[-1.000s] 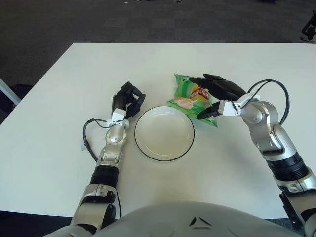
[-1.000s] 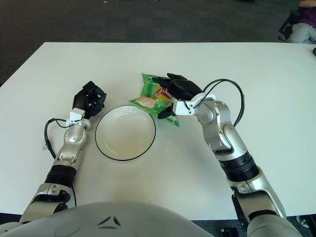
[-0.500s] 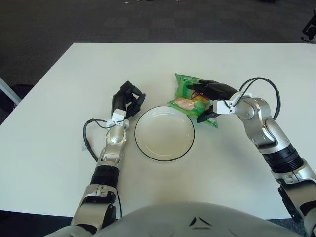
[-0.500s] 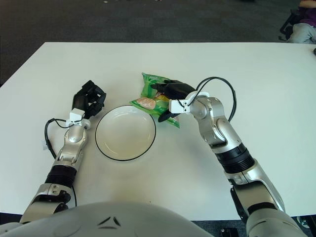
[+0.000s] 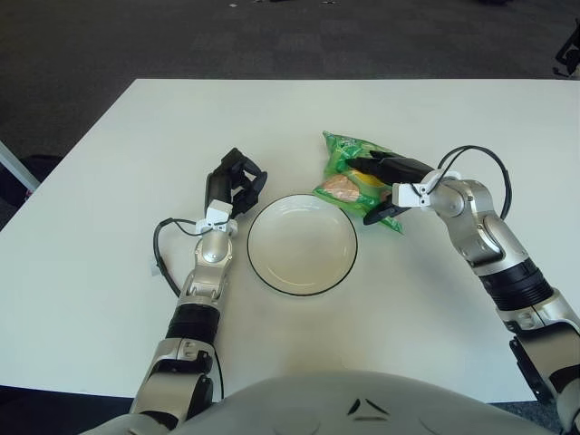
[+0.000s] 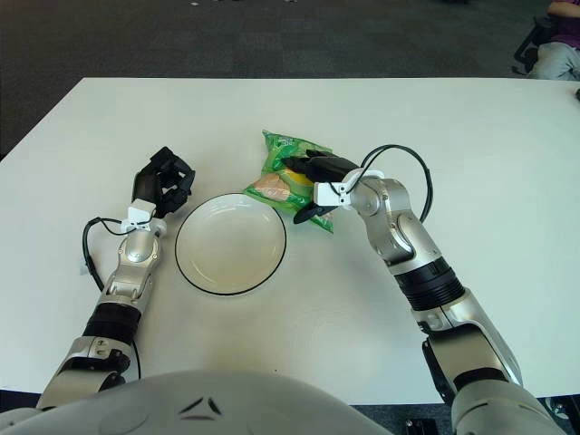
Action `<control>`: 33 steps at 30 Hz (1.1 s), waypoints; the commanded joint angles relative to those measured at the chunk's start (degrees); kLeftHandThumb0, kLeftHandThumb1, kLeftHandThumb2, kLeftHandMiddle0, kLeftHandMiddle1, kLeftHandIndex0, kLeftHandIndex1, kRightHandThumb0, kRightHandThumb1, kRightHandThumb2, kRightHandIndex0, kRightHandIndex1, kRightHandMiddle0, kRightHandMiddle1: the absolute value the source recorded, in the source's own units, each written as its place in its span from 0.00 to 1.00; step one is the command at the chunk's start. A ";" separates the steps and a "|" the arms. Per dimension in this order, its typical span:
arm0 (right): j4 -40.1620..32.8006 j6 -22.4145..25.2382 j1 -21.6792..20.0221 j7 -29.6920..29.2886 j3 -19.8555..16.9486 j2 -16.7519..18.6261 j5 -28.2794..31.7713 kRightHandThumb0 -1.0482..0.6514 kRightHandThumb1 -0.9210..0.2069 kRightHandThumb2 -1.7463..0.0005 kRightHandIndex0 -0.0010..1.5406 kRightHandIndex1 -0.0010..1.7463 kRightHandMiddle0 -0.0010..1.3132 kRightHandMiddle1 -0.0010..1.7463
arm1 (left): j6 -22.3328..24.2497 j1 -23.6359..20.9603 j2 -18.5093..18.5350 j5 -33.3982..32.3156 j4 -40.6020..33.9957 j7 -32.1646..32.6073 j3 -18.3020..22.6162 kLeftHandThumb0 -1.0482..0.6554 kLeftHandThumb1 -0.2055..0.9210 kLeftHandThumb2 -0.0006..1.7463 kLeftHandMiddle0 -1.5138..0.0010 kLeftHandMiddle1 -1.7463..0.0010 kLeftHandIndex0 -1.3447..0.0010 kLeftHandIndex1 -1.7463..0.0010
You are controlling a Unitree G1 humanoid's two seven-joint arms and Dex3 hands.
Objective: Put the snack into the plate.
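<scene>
Partly hidden snack [image 5: 349, 172] — right hand [image 5: 385, 179] gripping it, label covered

White table [image 5: 109, 181] fills scene, dark carpet beyond far edge. White plate [image 5: 302, 275] with dark rim near table centre, nothing in it. Green snack bag [image 5: 349, 168] just beyond plate's far-right rim, lying on table, crumpled. Right hand [image 5: 382, 179] on bag's right half, black fingers [image 5: 373, 164] closed over top, thumb at near-right edge. Left hand [image 5: 233, 184] just left of plate, fingers curled, holding nothing. Black cable [image 5: 163, 249] loops beside left forearm.
</scene>
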 commanded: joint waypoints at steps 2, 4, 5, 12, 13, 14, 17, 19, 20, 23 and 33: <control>6.03 -1.65 -0.08 0.06 1.78 -0.90 -0.75 0.24 0.07 1.00 0.00 0.00 0.22 0.03 | -0.85 1.34 0.02 0.47 1.56 0.44 -0.14 0.44 1.00 0.16 0.37 0.00 0.43 0.00; 7.63 -2.60 -0.38 -0.54 2.16 -1.18 -1.17 0.24 0.07 1.00 0.00 0.00 0.24 0.03 | -0.93 1.31 0.03 0.47 1.63 0.45 -0.13 0.44 1.00 0.16 0.37 0.00 0.43 0.00; 8.07 -2.90 -0.48 -0.74 2.25 -1.24 -1.25 0.24 0.07 1.00 0.00 0.00 0.25 0.04 | -0.95 1.30 0.03 0.47 1.66 0.45 -0.12 0.44 1.00 0.16 0.37 0.00 0.43 0.00; 8.90 -4.48 0.86 -4.44 2.23 -1.98 -2.57 0.24 0.05 1.00 0.03 0.00 0.42 0.05 | -1.18 1.21 0.01 0.49 1.87 0.52 -0.10 0.44 1.00 0.16 0.37 0.00 0.44 0.00; 8.80 -4.48 1.52 -6.08 2.14 -1.95 -3.26 0.24 0.04 1.00 0.03 0.00 0.44 0.05 | -1.21 1.21 0.00 0.50 1.87 0.53 -0.10 0.44 1.00 0.16 0.37 0.00 0.44 0.00; 8.74 -4.49 1.97 -7.22 2.10 -1.93 -3.75 0.25 0.04 1.00 0.05 0.01 0.49 0.06 | -1.23 1.21 0.00 0.50 1.88 0.53 -0.11 0.44 1.00 0.16 0.37 0.00 0.44 0.00; 8.18 -2.14 3.81 -12.86 2.21 -1.10 -7.65 0.28 0.02 1.00 0.13 0.01 0.59 0.08 | -1.32 1.24 -0.04 0.51 1.86 0.56 -0.11 0.44 1.00 0.16 0.37 0.00 0.44 0.00; 8.86 0.53 4.84 -19.06 2.97 0.05 -12.36 0.33 0.01 0.98 0.28 0.05 0.57 0.32 | -1.38 1.23 -0.06 0.50 1.86 0.57 -0.11 0.44 1.00 0.16 0.36 0.00 0.44 0.00; 9.10 1.19 5.09 -20.72 3.19 0.37 -13.61 0.35 0.01 0.96 0.32 0.12 0.54 0.47 | -1.39 1.23 -0.07 0.50 1.86 0.57 -0.11 0.44 1.00 0.16 0.36 0.00 0.44 0.00; 12.38 2.51 5.33 -28.18 4.24 1.65 -17.44 0.38 0.00 0.95 0.29 0.38 0.51 0.64 | -1.47 1.19 -0.07 0.50 1.90 0.57 -0.11 0.44 1.00 0.16 0.36 0.00 0.44 0.00; 18.72 -2.11 5.06 -40.02 3.06 2.19 -15.90 0.60 0.34 0.46 0.27 0.88 0.37 0.95 | -1.95 1.08 -0.06 0.53 2.25 0.60 -0.07 0.45 1.00 0.16 0.36 0.00 0.44 0.00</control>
